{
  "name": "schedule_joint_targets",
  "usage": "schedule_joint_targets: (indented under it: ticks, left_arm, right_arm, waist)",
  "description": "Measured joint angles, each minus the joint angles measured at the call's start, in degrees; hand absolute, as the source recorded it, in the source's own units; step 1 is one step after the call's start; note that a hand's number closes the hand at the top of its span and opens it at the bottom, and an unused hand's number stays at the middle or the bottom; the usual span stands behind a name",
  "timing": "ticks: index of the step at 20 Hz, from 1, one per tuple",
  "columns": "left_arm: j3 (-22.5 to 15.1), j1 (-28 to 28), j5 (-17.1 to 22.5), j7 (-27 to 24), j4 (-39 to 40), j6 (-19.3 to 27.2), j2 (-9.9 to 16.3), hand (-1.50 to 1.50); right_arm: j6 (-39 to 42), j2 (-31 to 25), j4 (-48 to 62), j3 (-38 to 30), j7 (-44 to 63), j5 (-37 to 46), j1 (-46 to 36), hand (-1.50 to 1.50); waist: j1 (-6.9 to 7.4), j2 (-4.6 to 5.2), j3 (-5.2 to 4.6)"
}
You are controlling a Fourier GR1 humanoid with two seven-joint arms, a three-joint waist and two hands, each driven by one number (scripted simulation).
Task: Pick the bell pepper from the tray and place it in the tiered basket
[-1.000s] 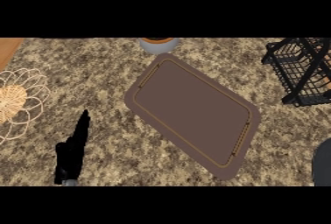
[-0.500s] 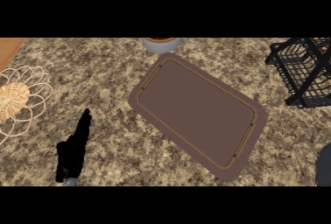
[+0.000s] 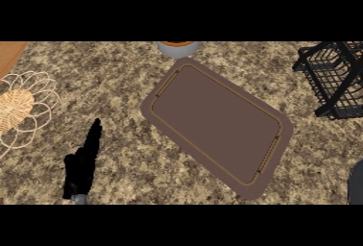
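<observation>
Tiered basket (image 3: 333, 79) shifted right, tray (image 3: 216, 117) bare

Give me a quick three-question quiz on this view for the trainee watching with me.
1. True or false: a bell pepper lies on the brown tray.
2. Which hand shows in the head view? A) left hand B) right hand C) both
3. Fill in: the black wire basket stands at the view's upper ____ edge.

Key:
1. False; the tray's surface shows nothing on it.
2. A; the left hand is at the lower left with straight fingers, holding nothing. Only a grey forearm shows at the lower right edge.
3. Right.
</observation>
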Motion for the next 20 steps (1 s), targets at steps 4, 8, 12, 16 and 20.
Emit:
schedule_joint_targets:
  ticks: [4,8,12,16,20]
  left_arm:
    - [0.2,-0.2,-0.2,-0.4,0.3,-0.1,-0.4,0.0]
    - [0.4,0.1,-0.1,0.5,-0.5,-0.7,-0.2,0.0]
    - [0.8,0.1,0.1,0.3,-0.1,-1.6,0.0,0.0]
    - [0.8,0.1,-0.1,-0.1,0.1,-1.6,-0.3,0.0]
    - [0.7,0.3,-0.5,-0.4,-0.1,-1.7,-0.3,0.0]
  right_arm:
    - [-5.6,-0.5,7.8,-0.5,-0.4,-0.6,0.2,1.5]
    - [-11.1,-1.5,14.9,-1.3,-0.3,-0.7,0.4,1.5]
    - [-17.1,-3.1,21.6,-2.5,-1.3,-2.0,-0.1,1.5]
    - [-25.4,-1.5,23.6,-5.9,-2.3,-6.2,0.5,-1.5]
    - [-33.4,-1.1,26.3,-10.5,-5.8,-12.2,0.6,-1.5]
  waist:
    - [0.06,0.01,0.05]
    - [0.19,0.06,0.03]
    - [0.21,0.09,0.06]
    - [0.11,-0.21,-0.04]
    - [0.19,-0.05,0.09]
